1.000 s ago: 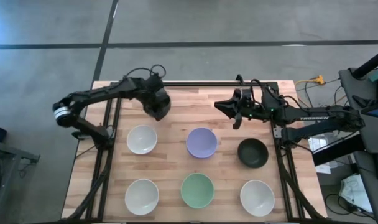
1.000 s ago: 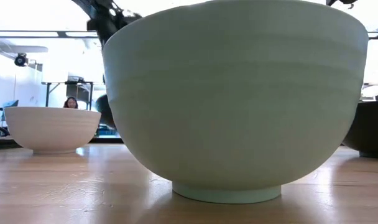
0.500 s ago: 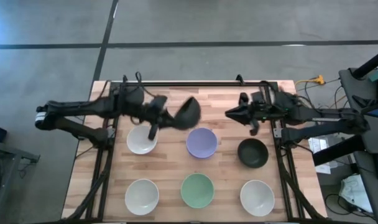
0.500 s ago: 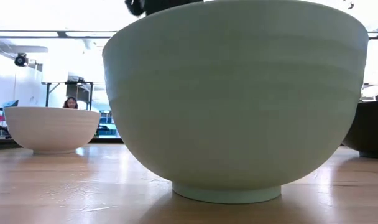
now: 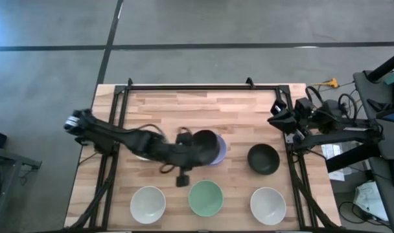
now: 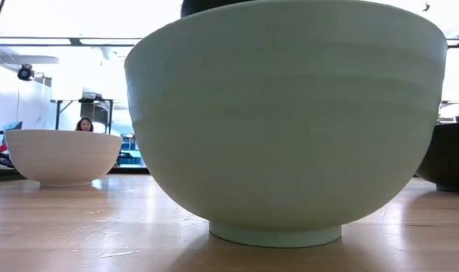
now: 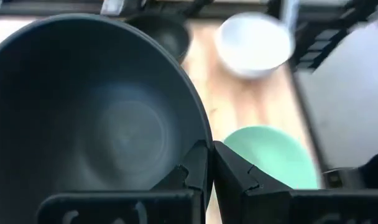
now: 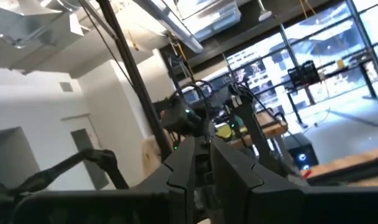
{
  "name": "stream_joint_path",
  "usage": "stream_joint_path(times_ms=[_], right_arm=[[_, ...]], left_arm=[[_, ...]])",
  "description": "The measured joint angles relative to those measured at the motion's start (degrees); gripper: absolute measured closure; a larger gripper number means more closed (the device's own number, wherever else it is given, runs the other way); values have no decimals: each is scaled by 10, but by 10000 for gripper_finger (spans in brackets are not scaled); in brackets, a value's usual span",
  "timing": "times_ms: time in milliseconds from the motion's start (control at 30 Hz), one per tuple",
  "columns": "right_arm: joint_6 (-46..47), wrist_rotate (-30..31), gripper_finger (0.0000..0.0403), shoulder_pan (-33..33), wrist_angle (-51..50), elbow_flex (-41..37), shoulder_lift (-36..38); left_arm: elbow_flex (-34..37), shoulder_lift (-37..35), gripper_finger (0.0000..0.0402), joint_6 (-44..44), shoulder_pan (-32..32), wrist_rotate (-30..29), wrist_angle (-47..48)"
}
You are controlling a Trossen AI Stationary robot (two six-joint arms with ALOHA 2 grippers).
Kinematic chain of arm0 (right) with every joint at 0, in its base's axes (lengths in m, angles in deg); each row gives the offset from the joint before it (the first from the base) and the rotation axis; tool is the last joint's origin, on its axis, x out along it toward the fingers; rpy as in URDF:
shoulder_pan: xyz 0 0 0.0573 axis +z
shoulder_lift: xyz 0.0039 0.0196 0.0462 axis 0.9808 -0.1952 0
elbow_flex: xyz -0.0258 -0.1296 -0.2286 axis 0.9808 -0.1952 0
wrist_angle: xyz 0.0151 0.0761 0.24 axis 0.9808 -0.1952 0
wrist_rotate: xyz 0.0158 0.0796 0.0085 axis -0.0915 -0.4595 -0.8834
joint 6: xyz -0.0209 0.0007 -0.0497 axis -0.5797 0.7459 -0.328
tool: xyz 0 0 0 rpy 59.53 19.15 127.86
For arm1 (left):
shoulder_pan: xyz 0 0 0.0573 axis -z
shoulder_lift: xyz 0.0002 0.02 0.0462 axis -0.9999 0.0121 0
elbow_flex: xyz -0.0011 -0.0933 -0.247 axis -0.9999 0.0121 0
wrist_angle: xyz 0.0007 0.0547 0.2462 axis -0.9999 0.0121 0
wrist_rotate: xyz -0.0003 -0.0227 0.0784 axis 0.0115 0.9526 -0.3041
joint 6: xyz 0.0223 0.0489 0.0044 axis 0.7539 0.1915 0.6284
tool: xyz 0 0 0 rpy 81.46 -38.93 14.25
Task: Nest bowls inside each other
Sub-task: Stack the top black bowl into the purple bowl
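At the left of the table the left arm reaches across from its mount, hiding the white bowl that lay open to view in the middle row half a second ago. Its left gripper point(image 5: 187, 144) is pinched shut on the rim of a black bowl point(image 5: 202, 144); the left wrist view shows the two fingers point(image 7: 198, 171) closed on that rim with the dark hollow facing the camera. Half a second ago this bowl hung tilted above and beside the lavender bowl point(image 5: 219, 150); now it hangs tilted over it, so that only a lavender crescent shows at its right edge. I judge the bowl to be still high above the lavender one, with the release not yet made; it does not rest inside yet.

In the front row stand a white bowl point(image 5: 148, 203), the mint green bowl point(image 5: 205, 197) and another white bowl point(image 5: 268, 204). The second black bowl point(image 5: 263, 158) lies right of the lavender one.

The right gripper point(image 5: 279, 119) has drawn back to the table's right edge over the last second, fingers together and empty.
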Motion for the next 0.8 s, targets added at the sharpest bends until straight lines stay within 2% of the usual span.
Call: stream_joint_path(times_ms=[200,333,567,800], right_arm=[[47,0,355,2,10,-44,28],[44,1,355,4,49,-63,34],[22,23,355,3,81,-84,41],[4,32,355,3,80,-88,44]], left_arm=[[-230,146,401,-1,-37,-15,189],[-330,221,401,-1,-62,-14,253],[-397,300,401,-37,-83,33,311],[-402,316,401,-105,-87,33,330]])
